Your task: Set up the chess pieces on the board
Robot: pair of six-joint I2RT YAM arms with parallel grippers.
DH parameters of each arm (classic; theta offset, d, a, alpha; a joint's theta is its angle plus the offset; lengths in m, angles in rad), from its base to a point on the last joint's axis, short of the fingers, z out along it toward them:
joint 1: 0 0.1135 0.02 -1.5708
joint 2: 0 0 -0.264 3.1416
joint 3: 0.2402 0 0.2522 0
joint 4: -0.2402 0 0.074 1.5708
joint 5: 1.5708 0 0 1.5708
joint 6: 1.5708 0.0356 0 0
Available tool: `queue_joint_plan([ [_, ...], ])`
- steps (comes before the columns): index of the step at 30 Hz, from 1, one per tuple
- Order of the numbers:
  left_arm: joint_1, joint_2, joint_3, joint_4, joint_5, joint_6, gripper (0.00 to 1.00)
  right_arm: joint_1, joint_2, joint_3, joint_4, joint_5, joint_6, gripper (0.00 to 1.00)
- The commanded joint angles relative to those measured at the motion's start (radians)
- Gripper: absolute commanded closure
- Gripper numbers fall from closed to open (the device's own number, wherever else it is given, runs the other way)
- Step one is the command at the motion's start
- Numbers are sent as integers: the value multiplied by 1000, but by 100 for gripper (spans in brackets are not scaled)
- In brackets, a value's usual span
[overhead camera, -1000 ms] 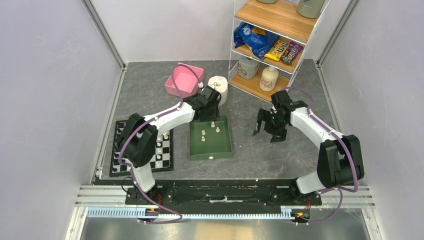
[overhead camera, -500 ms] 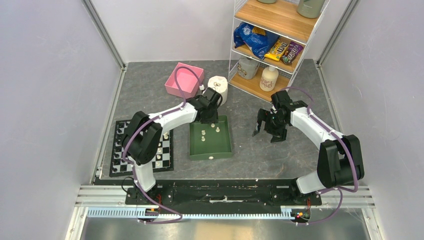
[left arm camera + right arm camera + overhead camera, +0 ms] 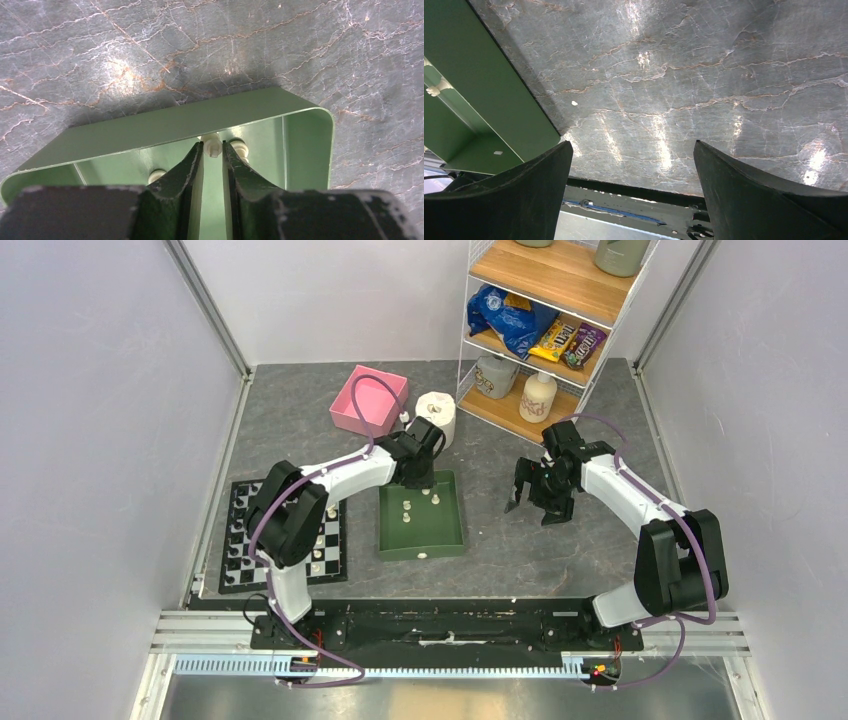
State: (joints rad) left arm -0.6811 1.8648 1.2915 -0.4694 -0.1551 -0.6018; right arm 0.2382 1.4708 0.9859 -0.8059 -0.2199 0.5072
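The chess pieces [image 3: 407, 505] look very light and hard, probably smooth plastic, so they are likely to slip or topple if nudged. The best hold is probably across the narrow waist just under the rounded head, with the piece kept upright. Each is a tiny cream-white figure with a rounded top and a wider foot. Several stand loose inside a green tray [image 3: 452, 530] in the middle of the grey marbled desk [image 3: 500, 540]. Others already stand on the board [image 3: 235, 575], a black-and-white checkered square with a dark border at the left side of the desk. In the left wrist view, the left end effector [image 3: 212, 150] reaches into the tray close to its far wall. Its jaws stand narrow on either side of one chess piece [image 3: 212, 145], at about neck height. I cannot tell whether they already press it. Two more pieces stand just beside it. The right end effector [image 3: 634, 190] hangs over bare desk to the right of the tray, fingers spread wide and holding nothing.
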Motion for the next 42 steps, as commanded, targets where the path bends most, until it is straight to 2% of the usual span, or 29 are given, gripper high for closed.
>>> queue_joint_plan([
  [1,-5,16,30,5,-12,-15,77,-4,-10,6,0,13,-14,1],
  [5,-8,6,28,-2,-23,-12,87,-4,-10,3,1,14,-14,1],
  [9,-12,-20,16,-2,-46,-11,92,-4,-10,3,1,14,-14,1],
  [16,-14,-88,5,-22,-47,-6,95,-4,-11,3,1,10,-11,1],
  [26,-4,-311,-110,-78,-96,-16,97,-4,-6,12,4,0,-7,1],
  [35,128,-565,-250,-188,-115,-55,97,-4,-12,5,4,-7,-6,1],
  [42,256,-714,-428,-244,-102,-104,98,-4,-5,4,14,-21,-1,1],
])
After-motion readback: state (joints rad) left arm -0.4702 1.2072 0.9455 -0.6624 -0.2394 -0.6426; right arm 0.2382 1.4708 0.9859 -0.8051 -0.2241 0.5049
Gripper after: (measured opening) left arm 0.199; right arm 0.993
